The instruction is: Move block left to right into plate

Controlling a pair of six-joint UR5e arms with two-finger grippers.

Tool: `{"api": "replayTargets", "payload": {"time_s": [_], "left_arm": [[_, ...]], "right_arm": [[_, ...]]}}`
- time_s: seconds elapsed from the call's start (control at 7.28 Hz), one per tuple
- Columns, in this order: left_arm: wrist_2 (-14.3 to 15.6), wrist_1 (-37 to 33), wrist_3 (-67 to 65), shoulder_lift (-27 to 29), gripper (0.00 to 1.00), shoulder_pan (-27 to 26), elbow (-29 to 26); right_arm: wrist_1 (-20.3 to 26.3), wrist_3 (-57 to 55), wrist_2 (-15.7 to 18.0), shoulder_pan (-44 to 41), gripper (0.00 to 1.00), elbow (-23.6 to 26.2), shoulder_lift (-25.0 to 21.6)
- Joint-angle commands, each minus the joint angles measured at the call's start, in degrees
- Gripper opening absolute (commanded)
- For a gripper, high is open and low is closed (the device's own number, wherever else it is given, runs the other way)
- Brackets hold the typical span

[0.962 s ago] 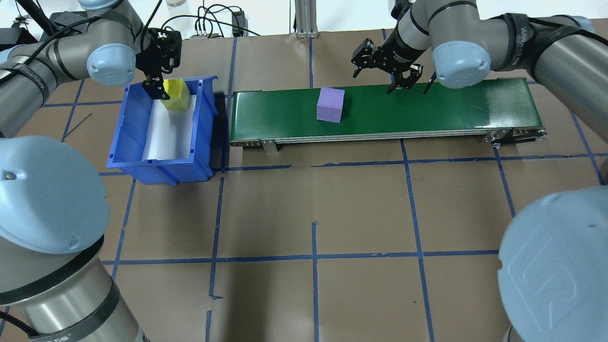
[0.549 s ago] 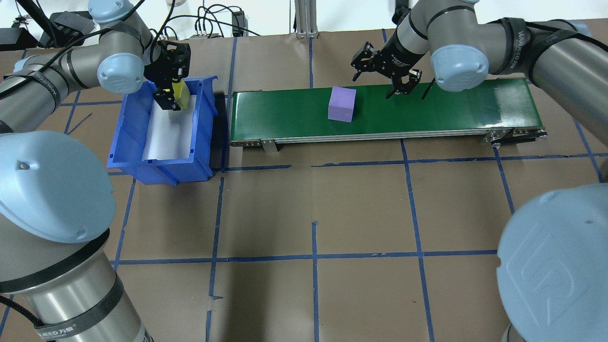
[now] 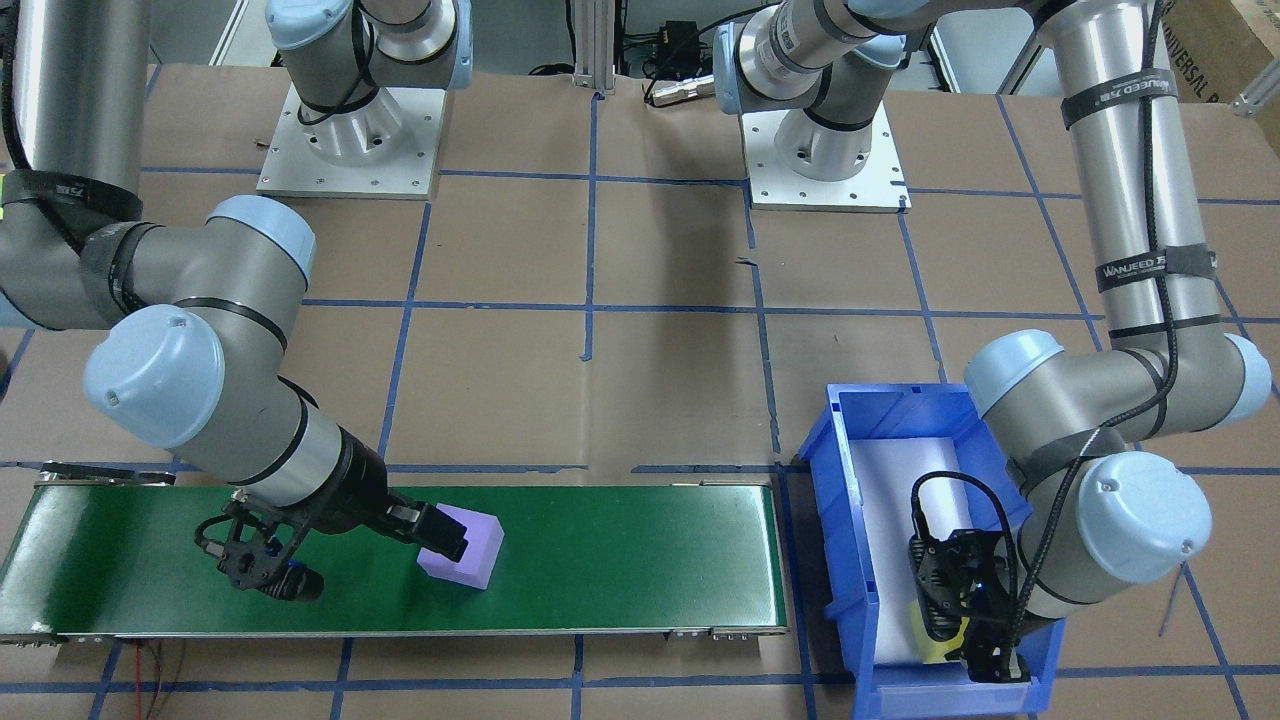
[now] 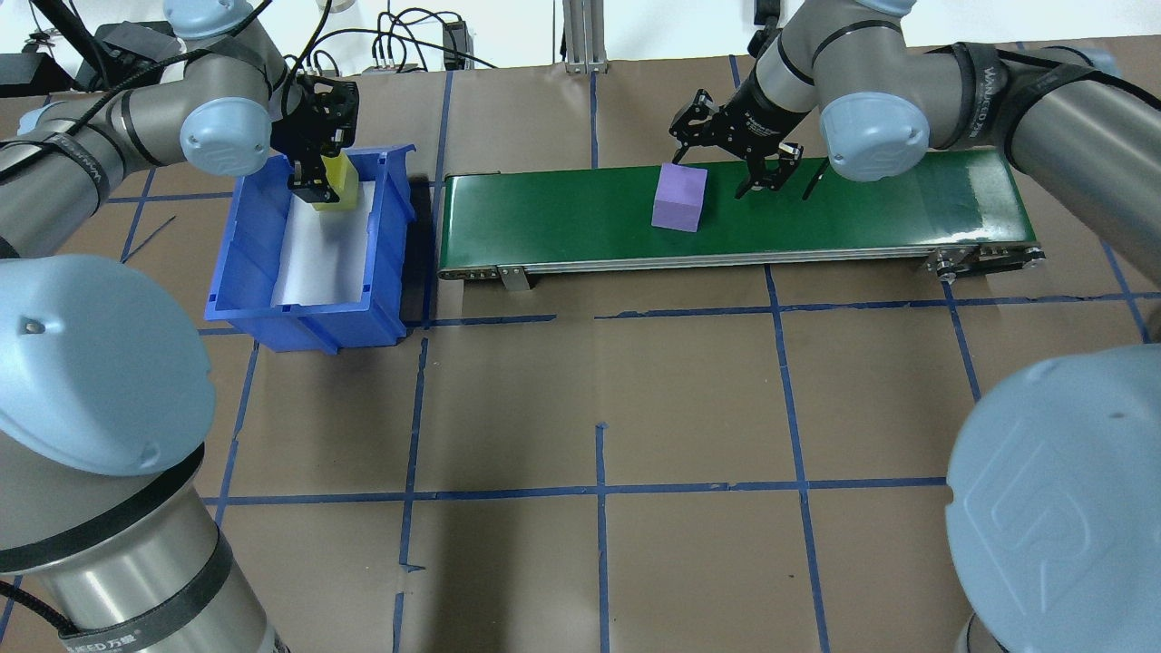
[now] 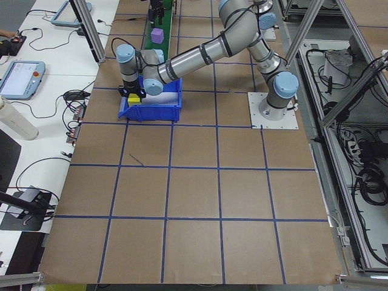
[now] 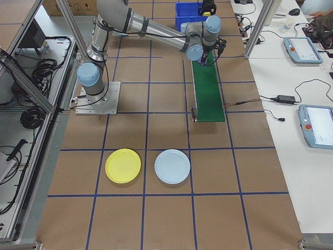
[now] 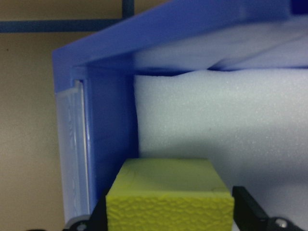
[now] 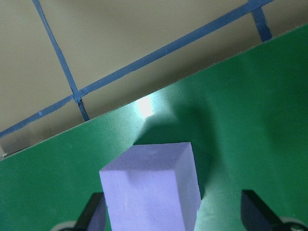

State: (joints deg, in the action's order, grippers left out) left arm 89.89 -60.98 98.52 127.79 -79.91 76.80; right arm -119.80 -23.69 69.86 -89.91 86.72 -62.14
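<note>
Two blocks in play, both far from the yellow plate

On the green conveyor, the purple block sits just ahead of the right gripper's spread-apart fingers. Beyond the conveyor's end, the left gripper clamps the yellow block inside the blue bin.

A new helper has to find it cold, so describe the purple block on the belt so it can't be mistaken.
Find the long green belt lying across the far side of the table, next to the blue bin. The purple block stands on it near the middle, just ahead of the right pincer, whose fingers are spread. It is the only thing on the belt; the other block is yellow and in the bin.
</note>
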Motion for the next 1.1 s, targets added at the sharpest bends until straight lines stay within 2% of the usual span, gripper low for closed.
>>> {"api": "replayTargets", "payload": {"time_s": [0.0, 0.27, 0.41, 0.55, 0.69, 0.82, 0.96], "left_arm": [[0.11, -2.65, -6.97, -5.59, 0.46, -1.46, 0.37], [0.28, -5.18, -10.53, -10.25, 0.46, -6.02, -0.33], [0.89, -10.16, -10.8, -12.19, 0.46, -10.65, -0.25], [6.03, -10.3, -11.67, -11.6, 0.45, -14.79, -0.42], [4.17, -9.95, -13.08, -8.99, 0.46, -15.35, -0.51], [2.67, -9.78, -14.22, -6.35, 0.45, -16.84, -0.34], [2.66, -9.34, -14.58, -3.8, 0.45, -17.81, -0.34]], "right_arm": [[0.01, 0.05, -0.07, 0.0, 1.0, 0.03, 0.44], [-0.25, 0.75, -0.07, 0.0, 1.0, 0.03, 1.84], [-0.51, 2.49, 0.54, 0.0, 1.0, 0.03, 2.63], [-0.52, 3.2, 0.72, 0.0, 0.92, 0.03, 2.73], [-0.6, 6.95, 0.98, 0.0, 0.52, -0.15, 2.73], [-0.52, 11.08, 2.03, 1.04, 0.31, -0.41, 2.12], [-0.43, 16.52, 4.48, 3.23, 0.29, -0.67, 0.9]]}}
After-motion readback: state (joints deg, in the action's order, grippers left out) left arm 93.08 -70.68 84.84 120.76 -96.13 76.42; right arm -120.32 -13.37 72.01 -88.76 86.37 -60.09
